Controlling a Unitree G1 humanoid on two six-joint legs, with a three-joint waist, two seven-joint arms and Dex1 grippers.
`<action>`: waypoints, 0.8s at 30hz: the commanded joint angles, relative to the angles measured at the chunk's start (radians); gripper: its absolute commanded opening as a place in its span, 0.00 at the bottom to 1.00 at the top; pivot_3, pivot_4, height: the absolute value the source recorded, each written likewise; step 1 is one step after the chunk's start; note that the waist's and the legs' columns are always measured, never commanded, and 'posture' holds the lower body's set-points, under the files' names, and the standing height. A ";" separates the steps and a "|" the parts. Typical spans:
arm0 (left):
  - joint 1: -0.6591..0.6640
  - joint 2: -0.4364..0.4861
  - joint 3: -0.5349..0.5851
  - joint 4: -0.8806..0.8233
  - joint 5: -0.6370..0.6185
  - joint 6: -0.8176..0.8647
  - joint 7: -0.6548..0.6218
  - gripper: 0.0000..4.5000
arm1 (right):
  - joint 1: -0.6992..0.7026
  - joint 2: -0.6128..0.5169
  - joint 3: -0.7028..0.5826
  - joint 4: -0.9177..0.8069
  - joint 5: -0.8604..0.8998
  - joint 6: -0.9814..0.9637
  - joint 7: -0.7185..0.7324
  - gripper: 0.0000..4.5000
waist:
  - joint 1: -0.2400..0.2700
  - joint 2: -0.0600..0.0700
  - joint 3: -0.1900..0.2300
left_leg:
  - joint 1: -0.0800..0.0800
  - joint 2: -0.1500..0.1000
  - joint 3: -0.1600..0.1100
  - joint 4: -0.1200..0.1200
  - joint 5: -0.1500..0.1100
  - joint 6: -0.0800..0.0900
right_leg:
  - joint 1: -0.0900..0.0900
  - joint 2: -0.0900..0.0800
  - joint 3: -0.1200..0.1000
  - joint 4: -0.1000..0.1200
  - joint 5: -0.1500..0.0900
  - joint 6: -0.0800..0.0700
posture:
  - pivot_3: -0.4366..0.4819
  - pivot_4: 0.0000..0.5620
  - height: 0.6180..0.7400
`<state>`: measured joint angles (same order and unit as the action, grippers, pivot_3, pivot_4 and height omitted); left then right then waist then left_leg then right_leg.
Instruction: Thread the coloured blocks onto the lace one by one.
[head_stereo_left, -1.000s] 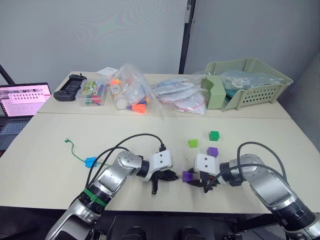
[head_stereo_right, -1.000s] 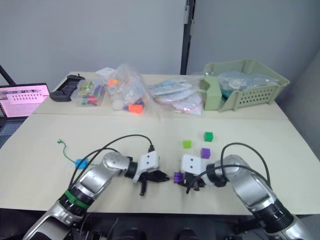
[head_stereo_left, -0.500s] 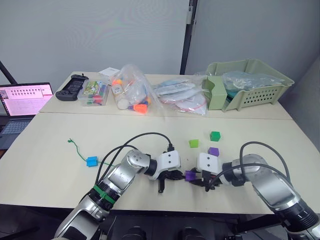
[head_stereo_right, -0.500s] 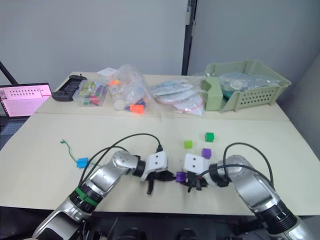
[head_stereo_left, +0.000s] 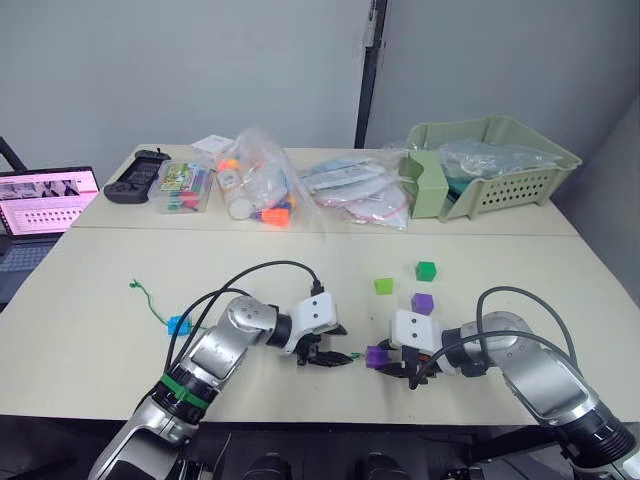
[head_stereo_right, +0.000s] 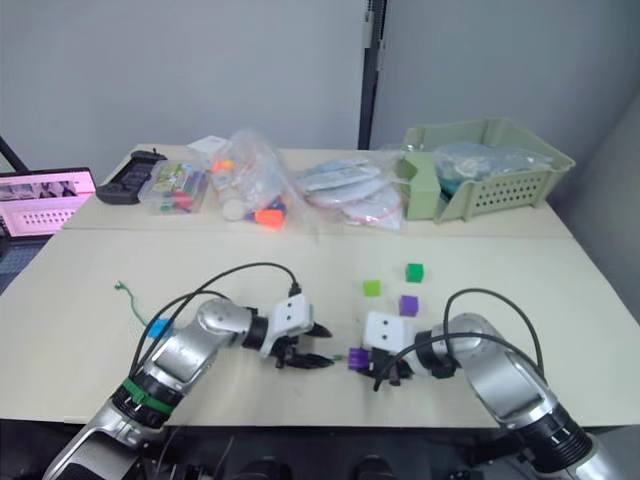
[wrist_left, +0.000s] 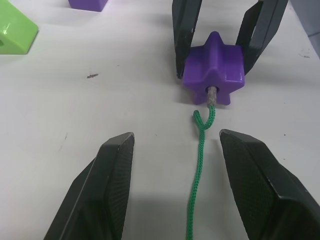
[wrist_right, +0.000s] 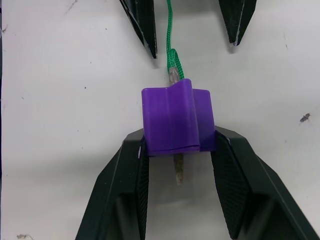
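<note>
Right gripper (wrist_right: 177, 187): clamping the purple star-shaped plastic block (wrist_right: 177, 120).
Thin green lace (wrist_left: 200, 165): its pale tip is passing through that block.
Left gripper (wrist_left: 172, 187): fingers are standing open, straddling the lace.

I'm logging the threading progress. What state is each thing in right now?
Left gripper: open, lace lying between its fingers.
Right gripper: shut on the purple block.
Purple block: held, lace tip poking through.
Lace: slack on the table.
Blue block: already threaded.
Second purple block, light green block, dark green block: loose on the table.
</note>
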<state>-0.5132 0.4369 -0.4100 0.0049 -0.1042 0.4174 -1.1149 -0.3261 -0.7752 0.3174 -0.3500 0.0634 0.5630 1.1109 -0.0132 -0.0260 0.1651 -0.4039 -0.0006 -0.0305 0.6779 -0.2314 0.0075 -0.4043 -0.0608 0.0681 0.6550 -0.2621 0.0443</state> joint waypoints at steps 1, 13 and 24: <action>0.003 -0.005 0.010 -0.050 -0.028 0.002 -0.005 0.64 | -0.007 -0.002 0.001 -0.010 0.017 -0.012 0.005 0.29 | 0.000 0.000 0.000 | 0.000 0.000 0.000 0.000 0.000 0.000 | 0.000 0.000 0.000 0.000 0.000 0.000 | 0.48 0.27 1.00; 0.003 -0.023 0.000 -0.055 -0.039 0.018 -0.006 0.17 | -0.005 -0.007 -0.001 -0.020 0.020 -0.003 0.009 0.29 | 0.000 0.000 0.000 | 0.000 0.000 0.000 0.000 0.000 0.000 | 0.000 0.000 0.000 0.000 0.000 0.000 | 0.48 0.27 1.00; -0.011 -0.038 -0.014 -0.064 -0.035 0.027 -0.006 0.00 | -0.008 -0.006 0.001 -0.021 0.022 0.001 0.012 0.29 | 0.000 0.000 0.000 | 0.000 0.000 0.000 0.000 0.000 0.000 | 0.000 0.000 0.000 0.000 0.000 0.000 | 0.48 0.27 1.00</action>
<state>-0.5024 0.4064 -0.4172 -0.0234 -0.1244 0.4439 -1.1173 -0.3272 -0.7752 0.3183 -0.3491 0.0645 0.5625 1.1127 -0.0132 -0.0260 0.1651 -0.4040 -0.0006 -0.0301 0.6778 -0.2314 0.0075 -0.4044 -0.0607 0.0681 0.6549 -0.2621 0.0443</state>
